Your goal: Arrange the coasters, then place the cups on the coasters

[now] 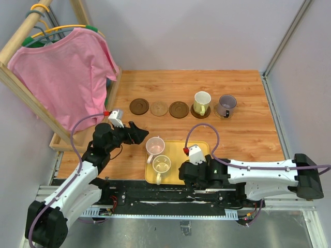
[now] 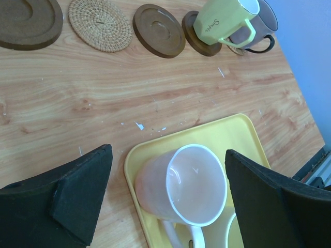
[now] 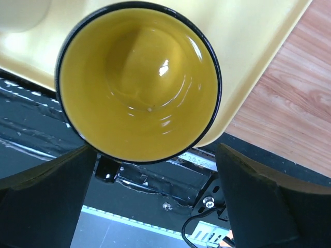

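Three bare coasters [image 1: 139, 106] [image 1: 159, 108] [image 1: 179, 109] lie in a row at the back. To their right a white-green cup [image 1: 201, 102] and a greyish purple cup [image 1: 226, 105] each stand on a coaster. The pink cup [image 2: 181, 183] stands on the yellow tray [image 2: 235, 132], beyond the fingertips of my open left gripper [image 2: 168, 155], untouched. A cream cup [image 1: 162, 164] stands beside it. My right gripper [image 3: 155, 155] is open at the tray's near edge. The amber yellow cup [image 3: 137, 77] sits just ahead of its fingers [image 3: 274, 201], which do not touch it.
A wooden rack [image 1: 31, 90] with a pink shirt [image 1: 67, 72] stands at the left edge, close to my left arm. Grey walls close in the back and right. The black arm mount [image 3: 155, 186] runs below the tray's near edge.
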`<state>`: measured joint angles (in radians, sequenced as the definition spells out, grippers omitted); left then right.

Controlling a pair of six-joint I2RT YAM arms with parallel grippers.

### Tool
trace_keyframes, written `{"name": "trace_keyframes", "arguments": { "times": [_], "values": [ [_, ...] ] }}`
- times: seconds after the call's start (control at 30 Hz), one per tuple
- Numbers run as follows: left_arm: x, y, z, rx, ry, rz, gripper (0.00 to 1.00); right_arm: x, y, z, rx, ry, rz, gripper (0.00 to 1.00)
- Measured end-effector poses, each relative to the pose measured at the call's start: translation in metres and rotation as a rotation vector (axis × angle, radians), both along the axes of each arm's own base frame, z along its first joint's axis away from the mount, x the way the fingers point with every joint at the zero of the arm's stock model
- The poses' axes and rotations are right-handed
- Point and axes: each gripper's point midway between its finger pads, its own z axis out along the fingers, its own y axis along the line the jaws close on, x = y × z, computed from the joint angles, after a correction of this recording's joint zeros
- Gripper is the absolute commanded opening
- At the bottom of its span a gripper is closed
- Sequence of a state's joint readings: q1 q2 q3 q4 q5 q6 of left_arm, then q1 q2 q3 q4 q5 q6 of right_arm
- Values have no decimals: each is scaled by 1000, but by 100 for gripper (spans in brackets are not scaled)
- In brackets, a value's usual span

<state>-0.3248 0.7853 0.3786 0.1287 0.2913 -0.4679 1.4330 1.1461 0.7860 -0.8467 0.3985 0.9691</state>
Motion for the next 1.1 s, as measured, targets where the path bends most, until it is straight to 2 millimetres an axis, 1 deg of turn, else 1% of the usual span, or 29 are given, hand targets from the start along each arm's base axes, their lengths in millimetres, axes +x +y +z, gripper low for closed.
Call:
{"name": "trace_keyframes", "arguments": {
  "times": [0.07,0.1,0.27,0.33,0.4,0.5,0.57,0.73,0.87,0.93,0.97,1.1],
  "values": [
    [-1,0,-2,-3,6,-1,94,-1,-3,-5,-31,7,-12,99],
    [-1,0,-3,-3,10,-1,94,-1,-5,-7,-42,9,-18,96],
    [-3,0,-7,-6,20,0,94,-3,-10,-9,-62,15,-47,71],
    [-3,0,-8,-6,22,-1,94,-3,-12,-9,-55,17,-61,63],
    [-3,-1,-9,-9,21,-3,94,-4,-16,-11,-45,19,-77,57],
    [-5,-1,-11,-12,26,-5,94,-6,-23,-16,-47,23,-88,56],
    [-5,-2,-11,-17,28,-7,94,-6,-24,-18,-48,26,-88,56],
    [-6,-2,-13,-21,34,-7,95,-7,-18,-22,-32,32,-81,56],
    [-6,-2,-13,-21,34,-7,95,-7,-11,-26,-27,34,-65,52],
    [-6,-3,-13,-22,33,-7,95,-6,-8,-27,-26,34,-57,48],
    [-6,-3,-13,-22,33,-7,95,-6,-7,-28,-25,34,-55,44],
    [-7,-2,-13,-22,32,-7,96,-7,-5,-31,-32,37,-44,23]
  ]
}}
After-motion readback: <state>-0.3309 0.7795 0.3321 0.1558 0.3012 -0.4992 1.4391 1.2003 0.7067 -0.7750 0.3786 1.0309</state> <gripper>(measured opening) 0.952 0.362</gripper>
